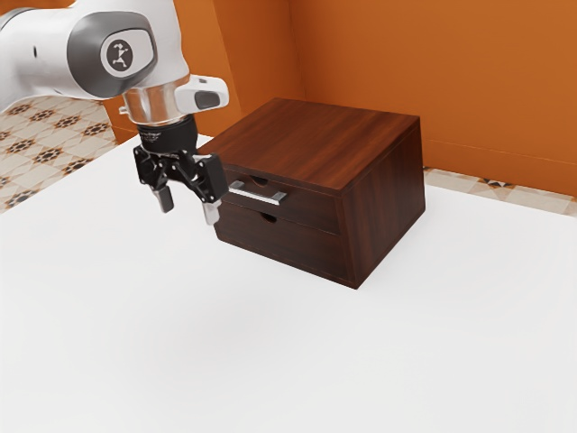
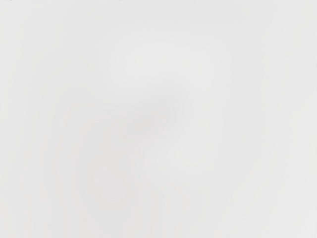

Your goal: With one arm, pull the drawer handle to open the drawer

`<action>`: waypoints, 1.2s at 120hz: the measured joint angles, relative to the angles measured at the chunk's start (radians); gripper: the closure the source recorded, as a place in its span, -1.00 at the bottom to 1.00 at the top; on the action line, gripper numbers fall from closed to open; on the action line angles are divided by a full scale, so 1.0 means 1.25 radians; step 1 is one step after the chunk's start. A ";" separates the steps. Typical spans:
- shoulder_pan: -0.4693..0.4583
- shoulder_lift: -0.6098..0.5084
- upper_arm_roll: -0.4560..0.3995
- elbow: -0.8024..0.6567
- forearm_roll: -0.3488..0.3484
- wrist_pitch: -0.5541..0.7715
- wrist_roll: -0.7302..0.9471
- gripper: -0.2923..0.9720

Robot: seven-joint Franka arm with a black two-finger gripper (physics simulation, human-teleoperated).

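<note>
White table spreading under everything, pale and featureless beneath the hand in the wrist view. Dark wooden cabinet standing on it toward the far side, with two drawers stacked in its front face. Looks stiff and fairly heavy (probably steady under a slow pull, less so under a jerk). Franka arm reaching in from the exterior view's upper left, hand pointing down. Upper drawer shut, its front level with the frame; lower drawer likewise shut, marked by a small notch.

Gripper hanging above the table just off the exterior view's left end of the handle, not touching it, fingers spread wide with nothing between them.

Silver bar handle lying across the upper drawer's front, standing proud of the wood. Rigid, smooth metal, likely slippery. Best taken at mid-bar, pinched firmly from two sides, then drawn straight out along the slide, never sideways.
</note>
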 joint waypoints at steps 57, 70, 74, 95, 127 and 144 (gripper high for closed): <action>-0.017 -0.118 -0.024 0.052 -0.027 0.048 0.143 -0.54; -0.058 -0.110 -0.026 0.053 -0.107 0.098 0.259 -0.54; -0.072 -0.109 -0.027 0.053 -0.121 0.109 0.291 -0.54; -0.137 -0.064 -0.040 0.047 -0.078 0.148 0.452 -0.53; -0.086 0.027 -0.039 0.013 0.028 0.196 0.679 -0.54; -0.095 0.026 -0.039 -0.030 0.048 0.239 0.790 -0.54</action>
